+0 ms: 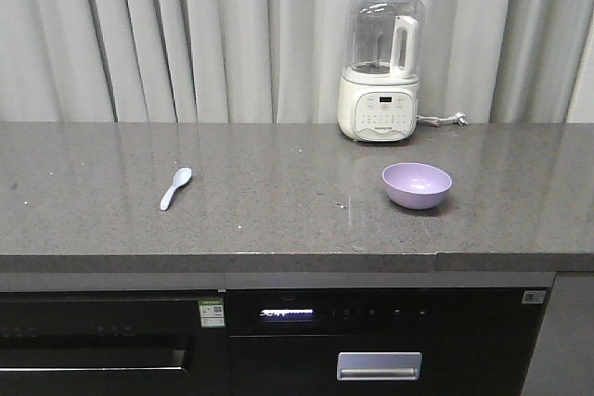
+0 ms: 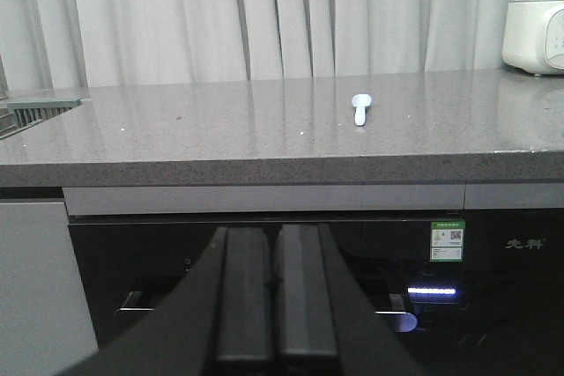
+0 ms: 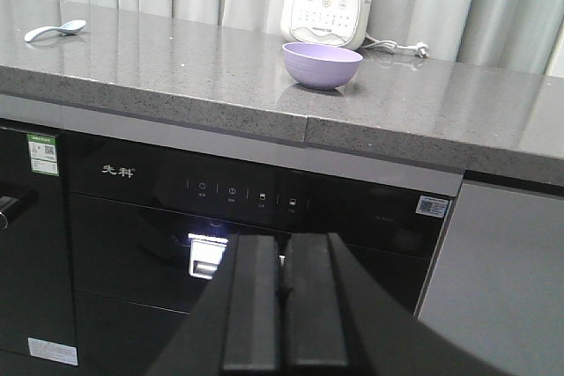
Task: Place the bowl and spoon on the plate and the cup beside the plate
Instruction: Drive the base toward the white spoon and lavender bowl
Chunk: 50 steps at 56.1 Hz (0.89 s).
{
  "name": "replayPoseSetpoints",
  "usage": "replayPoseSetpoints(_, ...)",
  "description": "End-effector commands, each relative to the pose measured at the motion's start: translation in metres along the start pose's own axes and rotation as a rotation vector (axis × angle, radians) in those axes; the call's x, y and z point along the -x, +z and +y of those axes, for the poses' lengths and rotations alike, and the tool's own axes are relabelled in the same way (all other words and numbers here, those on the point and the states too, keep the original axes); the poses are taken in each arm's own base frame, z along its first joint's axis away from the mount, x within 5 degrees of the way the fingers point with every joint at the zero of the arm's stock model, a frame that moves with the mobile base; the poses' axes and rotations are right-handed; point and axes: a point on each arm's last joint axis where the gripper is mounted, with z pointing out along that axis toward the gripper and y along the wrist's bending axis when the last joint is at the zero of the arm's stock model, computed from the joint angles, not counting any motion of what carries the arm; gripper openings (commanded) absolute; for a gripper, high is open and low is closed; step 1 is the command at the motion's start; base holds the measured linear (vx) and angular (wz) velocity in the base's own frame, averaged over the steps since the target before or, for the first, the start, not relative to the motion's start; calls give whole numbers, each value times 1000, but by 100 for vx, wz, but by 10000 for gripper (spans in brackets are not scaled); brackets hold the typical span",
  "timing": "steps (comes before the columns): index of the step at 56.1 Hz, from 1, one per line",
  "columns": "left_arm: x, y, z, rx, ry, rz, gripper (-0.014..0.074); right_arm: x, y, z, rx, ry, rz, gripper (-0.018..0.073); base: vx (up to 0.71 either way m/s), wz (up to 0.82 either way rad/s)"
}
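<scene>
Spoon [image 1: 175, 188] lies left on the counter [image 1: 278, 224], bowl [image 1: 417, 185] well apart on the right. Left gripper [image 2: 271, 244] and right gripper [image 3: 284, 248] are above counter level, each pressed together, empty.

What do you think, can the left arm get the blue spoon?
Probably yes. The spoon lies alone on the open counter with nothing around it. The left end effector sits shut, above counter level, so it must open first.
</scene>
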Motion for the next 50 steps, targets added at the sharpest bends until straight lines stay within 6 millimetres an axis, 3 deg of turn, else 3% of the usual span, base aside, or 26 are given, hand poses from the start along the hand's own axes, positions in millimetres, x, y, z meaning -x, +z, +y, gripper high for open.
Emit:
replayPoseSetpoints(1,19,-3,0,-8,-12,-128,-3,7,-1,-1,-17,-5,-92,-6,0,0)
replayPoseSetpoints(50,19,-3,0,-8,-12,-128,-3,7,-1,-1,-17,-5,-92,-6,0,0)
